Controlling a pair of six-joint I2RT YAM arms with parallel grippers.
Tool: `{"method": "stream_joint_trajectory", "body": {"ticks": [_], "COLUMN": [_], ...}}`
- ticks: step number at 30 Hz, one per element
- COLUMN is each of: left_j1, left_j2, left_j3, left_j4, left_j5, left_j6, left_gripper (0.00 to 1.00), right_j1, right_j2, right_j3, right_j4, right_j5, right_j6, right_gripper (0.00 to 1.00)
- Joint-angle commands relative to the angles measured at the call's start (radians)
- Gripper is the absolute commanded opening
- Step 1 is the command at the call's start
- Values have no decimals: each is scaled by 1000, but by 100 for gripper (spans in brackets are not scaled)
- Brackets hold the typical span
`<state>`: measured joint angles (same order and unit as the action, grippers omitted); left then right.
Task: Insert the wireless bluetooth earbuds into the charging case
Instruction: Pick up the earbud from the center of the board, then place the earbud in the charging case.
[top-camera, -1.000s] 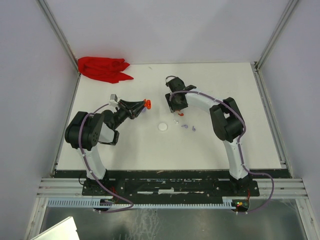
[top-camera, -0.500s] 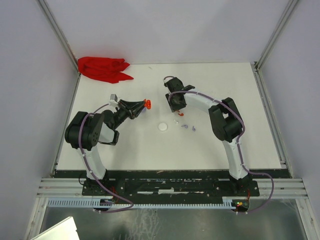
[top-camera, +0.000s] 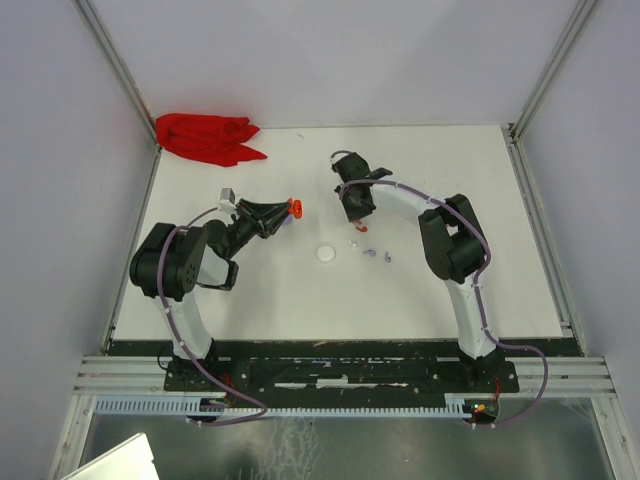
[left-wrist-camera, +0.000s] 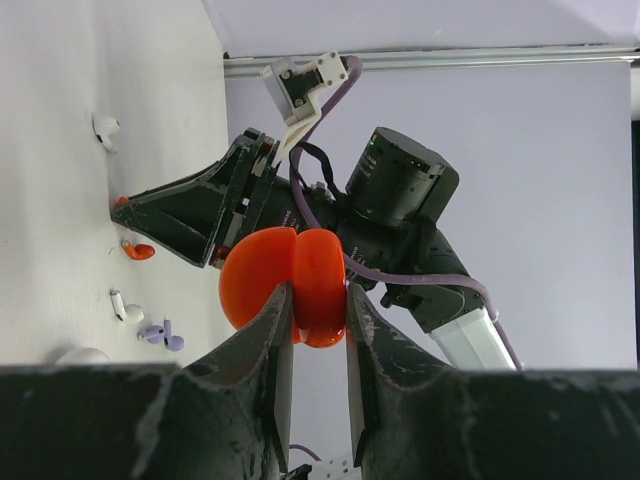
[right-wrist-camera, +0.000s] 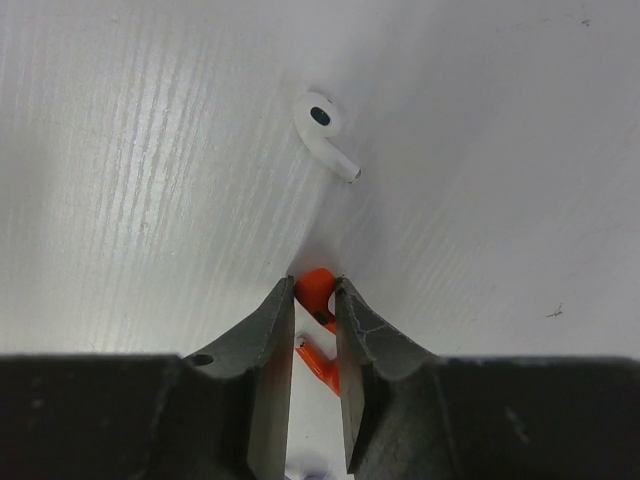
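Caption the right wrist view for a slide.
Right claw pinching a red earbud, with a white earbud lying on the white table just beyond its tips.

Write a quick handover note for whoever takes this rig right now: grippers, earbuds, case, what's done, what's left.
Left gripper: shut on the red charging case, held above the table.
Right gripper: shut on one red earbud, low at the table surface.
Second red earbud lies beside that gripper. A white earbud lies just beyond it, and the purple earbuds and white disc lie nearer the bases.
Done: case and first red earbud gripped.
Left: no earbud seen in the case yet. Insert both red ones.
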<state>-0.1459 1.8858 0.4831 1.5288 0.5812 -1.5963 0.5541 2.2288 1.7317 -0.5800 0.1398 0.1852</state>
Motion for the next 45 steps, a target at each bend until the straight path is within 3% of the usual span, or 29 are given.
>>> {"method": "stream_joint_trajectory", "body": {"ticks": [1,6,15,25,34,40,45], "left_j1": [5,4,4,0,-73,-127,-156], "left_j2": [-19,-16,-7,7,39,66,82], "left_j3": [20,17,22,19,59,99,132], "left_j4": [201,200,199,199,199,199,199], "left_j5": [20,22,25,33,27,16,32], "left_j6": [-27,-27,-26,-42,-80,-99,-133], "left_gripper": [3,3,3,3,3,3,3], "right_j1": [-10,-13,-16,-36,-39,-40,-39], "right_j2": [31,37,4,-296,-607,-722,-733], "right_j3": [33,38,20,-240,-552,-671,-693], "right_j4": [-24,-29,8,354,752,942,976], "right_j5": [1,-18,-34,-162,-405,-502,-571], "right_j6": [-9,-9,-7,57,93,152,164], "right_gripper": [27,23,8,3,1,1,1]}}
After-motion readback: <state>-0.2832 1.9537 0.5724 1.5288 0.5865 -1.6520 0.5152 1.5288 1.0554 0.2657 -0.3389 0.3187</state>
